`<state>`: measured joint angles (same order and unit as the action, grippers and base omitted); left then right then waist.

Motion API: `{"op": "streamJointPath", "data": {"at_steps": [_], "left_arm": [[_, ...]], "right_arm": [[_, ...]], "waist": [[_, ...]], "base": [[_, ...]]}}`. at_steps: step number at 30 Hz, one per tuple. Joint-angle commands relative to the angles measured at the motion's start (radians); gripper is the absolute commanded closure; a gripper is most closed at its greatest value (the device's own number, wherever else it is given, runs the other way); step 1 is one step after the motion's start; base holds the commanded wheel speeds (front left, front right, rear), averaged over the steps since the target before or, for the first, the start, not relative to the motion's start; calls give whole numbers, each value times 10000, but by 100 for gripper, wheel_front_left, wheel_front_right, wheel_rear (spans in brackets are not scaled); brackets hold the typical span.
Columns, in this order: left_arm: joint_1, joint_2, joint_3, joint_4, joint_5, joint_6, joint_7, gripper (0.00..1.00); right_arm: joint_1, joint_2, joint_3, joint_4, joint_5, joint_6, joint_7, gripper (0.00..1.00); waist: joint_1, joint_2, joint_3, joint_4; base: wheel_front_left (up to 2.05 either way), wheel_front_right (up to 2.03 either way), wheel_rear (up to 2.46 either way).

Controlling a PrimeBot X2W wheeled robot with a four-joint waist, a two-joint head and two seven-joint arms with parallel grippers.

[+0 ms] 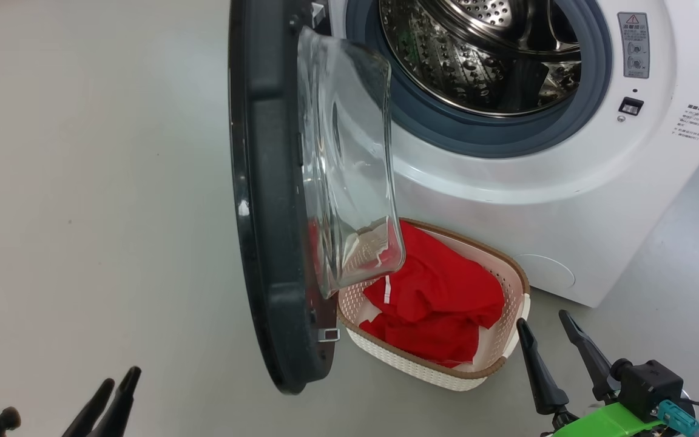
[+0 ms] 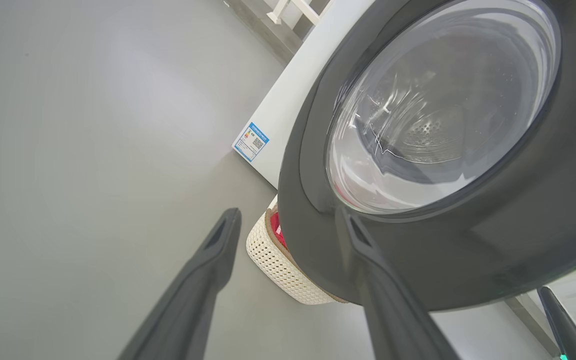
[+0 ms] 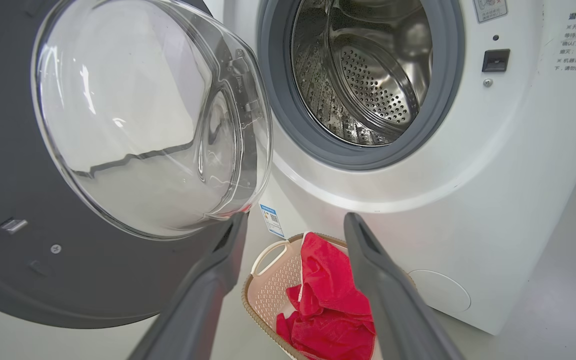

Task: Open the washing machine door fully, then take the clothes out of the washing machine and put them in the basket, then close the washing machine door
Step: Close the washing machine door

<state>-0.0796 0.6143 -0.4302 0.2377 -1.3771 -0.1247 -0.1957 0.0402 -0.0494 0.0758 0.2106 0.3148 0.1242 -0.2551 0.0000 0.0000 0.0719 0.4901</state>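
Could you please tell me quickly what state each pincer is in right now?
Left pincer: open, holding nothing.
Right pincer: open, holding nothing.

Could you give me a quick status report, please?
Left hand, right hand open, empty. Clothes in basket; drum looks empty. Door open, not yet shut. Basket sits close by door's lower edge.
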Motion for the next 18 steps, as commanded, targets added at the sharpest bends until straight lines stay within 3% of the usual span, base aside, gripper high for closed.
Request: {"op": "streamJointPath", "data": {"at_steps": [1,7,12,13,18], "left_arm": [[-319,364,353,41,274,-59,-378,0],[-431,-210,1158,423,1723,-59,-652,0],[-222,-1059,2399,203,4454,-59,-657,0],[-222,-1059,2399,203,4454,-59,-657,0],[134,-1973,3534,-353,6919,-59,-659,0]], "right_arm": [[-190,-9,216,-216,-14,65,-67,0],[-135,-9,189,-271,26,65,-67,0],[-144,-9,164,-338,18,65,-67,0],[-144,-9,164,-338,18,65,-67,0],[-144,-9,170,-422,17,65,-67,0]], "waist": [[0,0,-16,-3],[0,0,-59,3],[0,0,-85,3],[0,0,-85,3],[0,0,-121,-19]], "base": [[0,0,0],[0,0,0],[0,0,0],[0,0,0],[0,0,0]]}}
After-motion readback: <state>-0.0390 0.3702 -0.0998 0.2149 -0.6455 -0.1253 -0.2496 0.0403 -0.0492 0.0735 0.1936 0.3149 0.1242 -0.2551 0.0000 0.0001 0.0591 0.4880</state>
